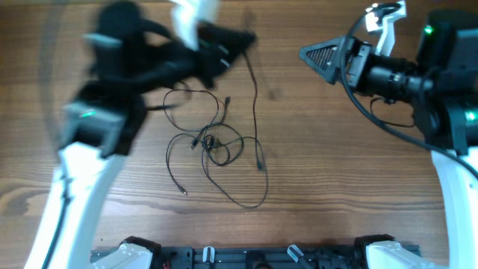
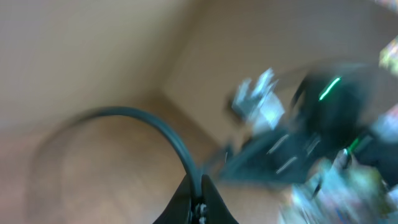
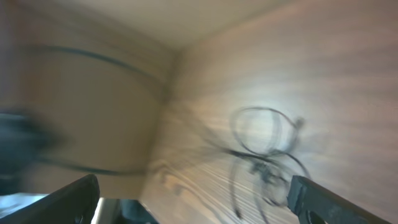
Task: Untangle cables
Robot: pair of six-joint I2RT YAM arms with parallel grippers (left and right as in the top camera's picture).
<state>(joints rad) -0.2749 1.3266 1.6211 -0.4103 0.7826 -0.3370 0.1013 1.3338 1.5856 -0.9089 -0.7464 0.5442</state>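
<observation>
Black thin cables (image 1: 213,142) seen tangled on wooden surface (image 1: 336,187) | left gripper (image 1: 237,46) closed, beyond cables | right gripper (image 3: 194,190) held wide, right of cables

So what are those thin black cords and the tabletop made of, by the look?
The cables: probably plastic- or rubber-sheathed, matte black; they lie in limp, loose loops. The table: wood or wood-look laminate, going by its brown grain streaks.

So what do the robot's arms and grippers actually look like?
Both arms have white lower links and black upper sections with small green lights. The left arm is motion-blurred. A thick black cable loops along the right arm. The right gripper has black triangular fingers.
</observation>
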